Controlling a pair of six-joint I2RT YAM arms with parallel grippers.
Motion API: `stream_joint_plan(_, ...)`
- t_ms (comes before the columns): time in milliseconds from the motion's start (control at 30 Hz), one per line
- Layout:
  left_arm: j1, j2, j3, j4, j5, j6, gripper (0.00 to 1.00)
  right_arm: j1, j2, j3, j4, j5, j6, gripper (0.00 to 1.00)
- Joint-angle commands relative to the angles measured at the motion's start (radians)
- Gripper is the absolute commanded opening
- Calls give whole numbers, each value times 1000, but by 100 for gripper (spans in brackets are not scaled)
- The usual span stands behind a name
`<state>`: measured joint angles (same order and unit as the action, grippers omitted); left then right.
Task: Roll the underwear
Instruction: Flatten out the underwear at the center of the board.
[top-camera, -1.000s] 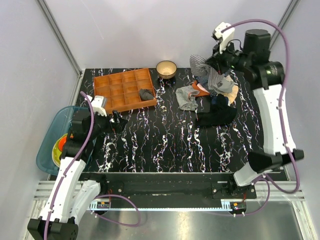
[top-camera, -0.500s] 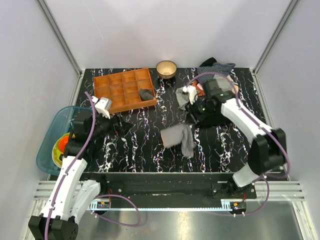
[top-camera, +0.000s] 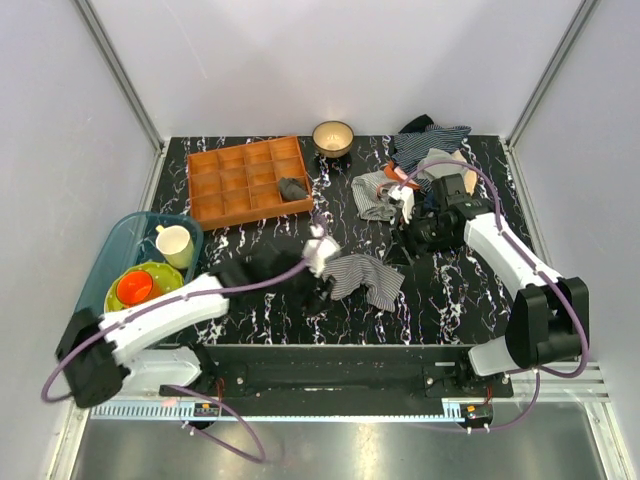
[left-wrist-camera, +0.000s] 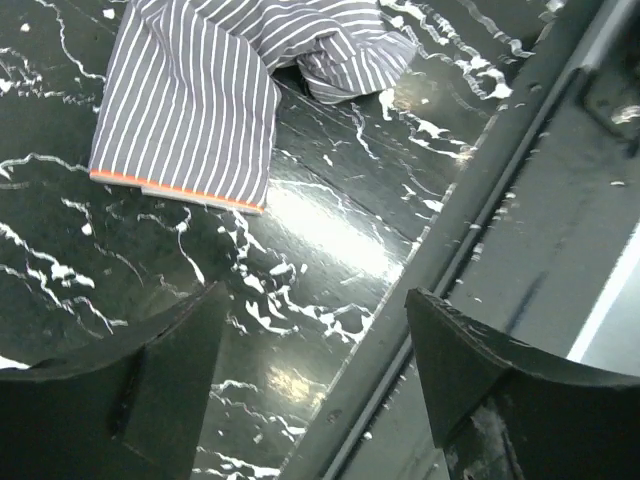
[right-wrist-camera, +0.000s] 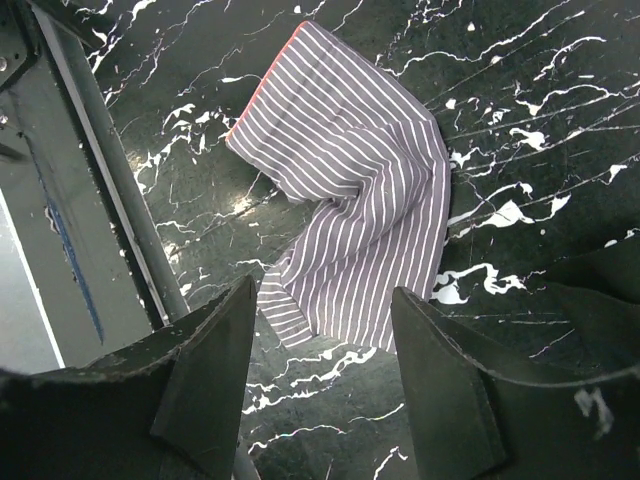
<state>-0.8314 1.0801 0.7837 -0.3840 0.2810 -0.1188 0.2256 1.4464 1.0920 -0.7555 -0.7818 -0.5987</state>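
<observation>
The underwear (top-camera: 365, 278) is a grey-and-white striped cloth with an orange edge, lying crumpled and partly folded on the black marbled table near its front edge. It fills the top left of the left wrist view (left-wrist-camera: 200, 110) and the middle of the right wrist view (right-wrist-camera: 350, 200). My left gripper (top-camera: 322, 292) is low at the cloth's left side, open, with only bare table between its fingers (left-wrist-camera: 315, 295). My right gripper (top-camera: 408, 243) hangs above and to the right of the cloth, open and holding nothing (right-wrist-camera: 322, 292).
An orange compartment tray (top-camera: 245, 180) at the back left holds a dark grey bundle (top-camera: 292, 188). A bowl (top-camera: 332, 137) stands to the right of it. A clothes pile (top-camera: 430, 155) and a striped cloth (top-camera: 375, 195) lie at the back right. A teal bin (top-camera: 120, 250) with dishes sits left. The metal front rail (left-wrist-camera: 470, 230) runs close by.
The right gripper brought the underwear from the clothes pile to the front middle, let it go and drew back. The left arm swung in from the left to the cloth's side.
</observation>
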Motion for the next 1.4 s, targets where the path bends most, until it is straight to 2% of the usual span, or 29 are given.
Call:
stream_joint_plan(0,-159,239,144,-13,-392,94,74,-49,11,26,-13,-115,-41,65)
stream_joint_plan(67,-210,363,205,-16,-495,113,71,-71,6,25,-11,-134,-30,64)
stream_joint_plan(167,-262,483,277,-15,-578,185,68,-91,3,23,-13,-143,-24,65)
stream_joint_plan(333,-291,616,361,-52,-632,266,65,-106,9,28,-19,-154,-19,64)
stream_joint_plan(633,-305,711,393,-79,-678,321,64,-109,40,37,-33,-149,-21,65)
stream_joint_plan(900,-305,748,417,-98,-704,346,59,-112,63,39,-44,-143,-29,65)
stream_joint_plan(967,-305,751,417,-98,-698,353,48,-112,72,43,-61,-143,-39,65)
stream_joint_plan(1000,-305,756,417,-99,-698,358,37,-114,81,45,-65,-145,-44,65)
stream_joint_plan(1033,-305,756,420,-102,-700,358,18,-112,85,46,-79,-146,-50,65)
stream_joint_plan(1067,-305,755,427,-108,-698,358,13,-114,85,48,-85,-149,-67,64)
stream_joint_plan(1200,-305,693,427,-119,-665,352,1,-112,63,37,-136,-178,-159,64)
stream_joint_plan(1367,-293,600,411,-127,-605,331,0,-109,-17,-53,-156,-257,-321,63)
